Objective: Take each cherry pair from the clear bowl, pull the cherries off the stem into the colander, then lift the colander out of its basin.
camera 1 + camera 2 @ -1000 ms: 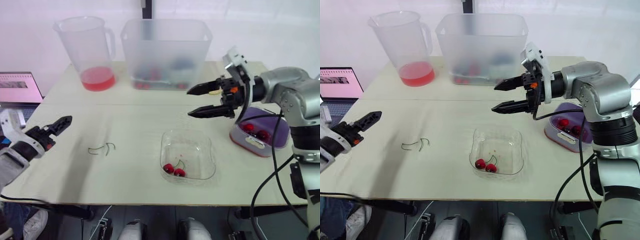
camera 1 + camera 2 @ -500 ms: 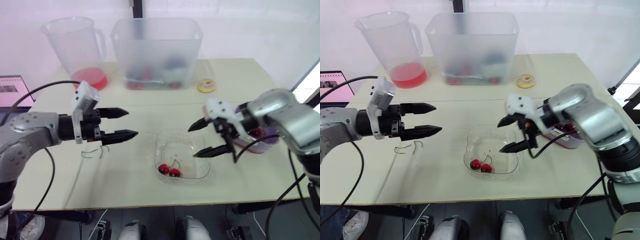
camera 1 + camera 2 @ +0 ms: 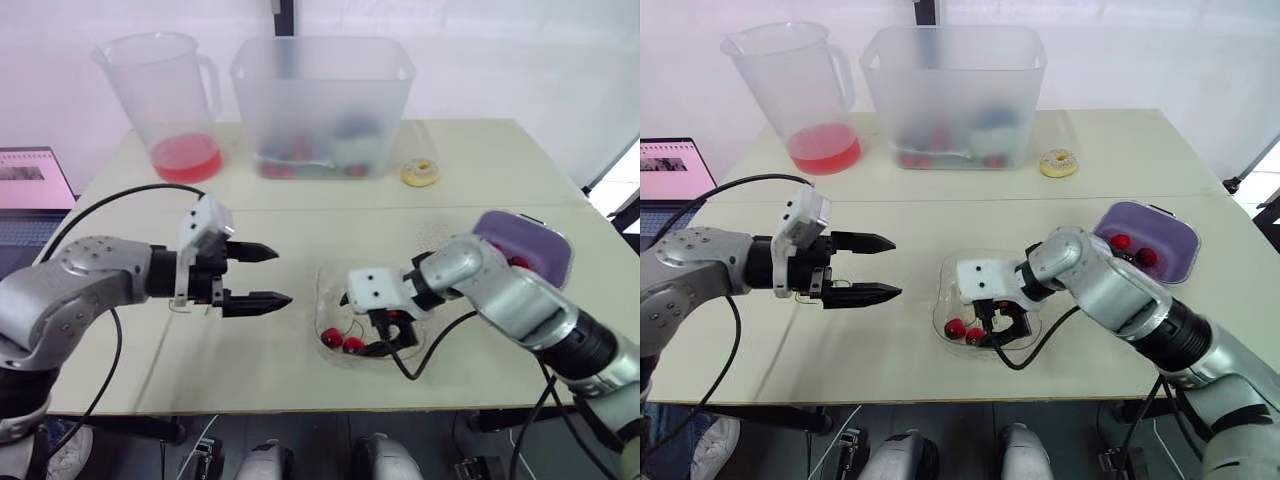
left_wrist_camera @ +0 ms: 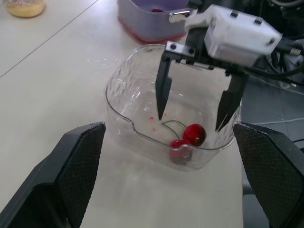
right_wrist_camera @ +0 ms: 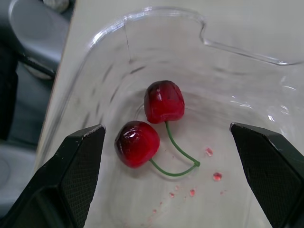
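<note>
The clear bowl (image 3: 330, 272) sits near the table's front, holding one cherry pair (image 3: 340, 341) joined by a green stem. My right gripper (image 3: 1002, 328) reaches down into the bowl, open. In the right wrist view its fingers straddle the cherry pair (image 5: 152, 123) without touching it. My left gripper (image 3: 272, 276) hovers open just left of the bowl, pointing at it, with nothing held. The purple colander (image 3: 1145, 240) stands to the right of the bowl with red cherries (image 3: 1121, 242) inside.
At the back of the table stand a pitcher with red liquid (image 3: 170, 100) and a frosted tub (image 3: 320, 105). A small yellow ring (image 3: 420, 172) lies to the tub's right. A laptop (image 3: 30, 180) sits off the left edge.
My right gripper came down from beside the colander into the bowl, over the cherry pair. My left gripper swung in from the left edge to beside the bowl.
</note>
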Robot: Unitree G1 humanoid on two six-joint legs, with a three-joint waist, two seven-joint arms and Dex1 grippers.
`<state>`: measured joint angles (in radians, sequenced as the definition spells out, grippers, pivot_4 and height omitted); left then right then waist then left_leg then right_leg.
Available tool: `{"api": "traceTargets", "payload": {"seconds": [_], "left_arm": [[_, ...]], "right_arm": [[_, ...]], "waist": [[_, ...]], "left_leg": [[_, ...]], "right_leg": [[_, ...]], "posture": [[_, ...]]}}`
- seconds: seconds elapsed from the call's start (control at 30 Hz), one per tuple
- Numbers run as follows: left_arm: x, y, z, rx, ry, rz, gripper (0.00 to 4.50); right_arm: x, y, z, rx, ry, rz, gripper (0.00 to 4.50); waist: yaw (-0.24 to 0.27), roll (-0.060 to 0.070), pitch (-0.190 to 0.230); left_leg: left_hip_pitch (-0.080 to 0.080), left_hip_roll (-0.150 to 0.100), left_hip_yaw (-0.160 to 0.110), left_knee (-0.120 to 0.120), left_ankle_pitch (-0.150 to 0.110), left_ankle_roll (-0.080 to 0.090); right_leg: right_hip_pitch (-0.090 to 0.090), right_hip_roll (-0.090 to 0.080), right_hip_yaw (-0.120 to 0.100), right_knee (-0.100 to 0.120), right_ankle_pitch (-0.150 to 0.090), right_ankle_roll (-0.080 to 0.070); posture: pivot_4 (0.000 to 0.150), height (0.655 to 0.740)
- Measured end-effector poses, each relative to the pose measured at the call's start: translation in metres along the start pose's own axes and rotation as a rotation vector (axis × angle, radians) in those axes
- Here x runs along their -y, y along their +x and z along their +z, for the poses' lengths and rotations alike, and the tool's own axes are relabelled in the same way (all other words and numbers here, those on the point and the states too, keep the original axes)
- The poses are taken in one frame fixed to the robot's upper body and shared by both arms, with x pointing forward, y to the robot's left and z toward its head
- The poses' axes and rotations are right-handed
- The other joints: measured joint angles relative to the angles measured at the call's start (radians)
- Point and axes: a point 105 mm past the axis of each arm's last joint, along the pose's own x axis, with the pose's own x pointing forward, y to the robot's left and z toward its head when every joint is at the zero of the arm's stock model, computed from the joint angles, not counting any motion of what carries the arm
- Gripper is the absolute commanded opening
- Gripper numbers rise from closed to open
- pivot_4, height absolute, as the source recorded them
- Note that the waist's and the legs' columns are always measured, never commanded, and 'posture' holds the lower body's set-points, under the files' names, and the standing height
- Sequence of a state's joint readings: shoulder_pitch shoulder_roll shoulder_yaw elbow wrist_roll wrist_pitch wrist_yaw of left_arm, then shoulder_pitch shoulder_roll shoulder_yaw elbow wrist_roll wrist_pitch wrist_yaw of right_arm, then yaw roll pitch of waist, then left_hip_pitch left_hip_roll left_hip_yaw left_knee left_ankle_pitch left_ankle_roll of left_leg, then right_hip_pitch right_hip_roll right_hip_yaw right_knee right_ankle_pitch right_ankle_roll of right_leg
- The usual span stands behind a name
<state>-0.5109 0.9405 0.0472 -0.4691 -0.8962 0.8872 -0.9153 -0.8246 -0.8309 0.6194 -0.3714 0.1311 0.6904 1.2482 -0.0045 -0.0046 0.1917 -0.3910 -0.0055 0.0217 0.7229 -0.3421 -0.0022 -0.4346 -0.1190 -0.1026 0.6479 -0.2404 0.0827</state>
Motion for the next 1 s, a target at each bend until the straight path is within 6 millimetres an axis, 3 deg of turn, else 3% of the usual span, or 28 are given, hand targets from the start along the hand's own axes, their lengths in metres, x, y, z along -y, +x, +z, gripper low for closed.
{"api": "traceTargets", "payload": {"seconds": [0.17,0.43,0.63,0.8,1.0], "left_arm": [[0.008,0.004,0.001,-0.005,0.012,0.001,4.49],[0.007,0.006,-0.002,-0.007,-0.010,0.032,4.49],[0.007,0.007,0.004,0.007,0.009,0.031,4.49],[0.007,0.008,0.005,0.009,0.011,0.025,4.49],[0.005,0.011,0.002,0.000,0.011,0.025,4.49]], "right_arm": [[0.005,0.011,-0.008,-0.041,-0.048,-0.010,4.50],[0.018,0.012,-0.024,-0.097,-0.062,-0.052,4.50],[0.021,0.009,-0.023,-0.093,-0.063,-0.065,4.50],[0.019,-0.001,-0.017,-0.057,0.046,-0.059,4.50],[0.016,0.000,-0.022,-0.058,0.162,-0.072,4.50]], "waist": [[-0.003,0.000,0.000],[-0.003,0.000,0.000],[-0.004,0.000,0.000],[-0.003,0.000,0.000],[-0.004,0.000,0.000]], "left_leg": [[0.000,0.000,0.000,0.000,0.000,0.000],[0.000,0.000,0.000,0.000,0.000,0.000],[0.000,0.000,0.000,0.000,0.000,0.000],[0.000,0.000,0.000,0.000,0.000,0.000],[0.000,0.000,0.000,0.001,0.000,0.000]], "right_leg": [[0.000,0.000,0.000,0.000,0.000,0.000],[0.000,0.000,0.000,0.000,0.000,0.000],[0.000,0.000,0.000,0.000,0.000,0.000],[0.000,0.000,0.000,0.000,0.000,0.000],[0.000,0.000,0.000,0.000,0.000,0.000]], "posture": [[0.150,0.6886],[0.150,0.6886],[0.150,0.6886],[0.150,0.6886],[0.150,0.6886]]}}
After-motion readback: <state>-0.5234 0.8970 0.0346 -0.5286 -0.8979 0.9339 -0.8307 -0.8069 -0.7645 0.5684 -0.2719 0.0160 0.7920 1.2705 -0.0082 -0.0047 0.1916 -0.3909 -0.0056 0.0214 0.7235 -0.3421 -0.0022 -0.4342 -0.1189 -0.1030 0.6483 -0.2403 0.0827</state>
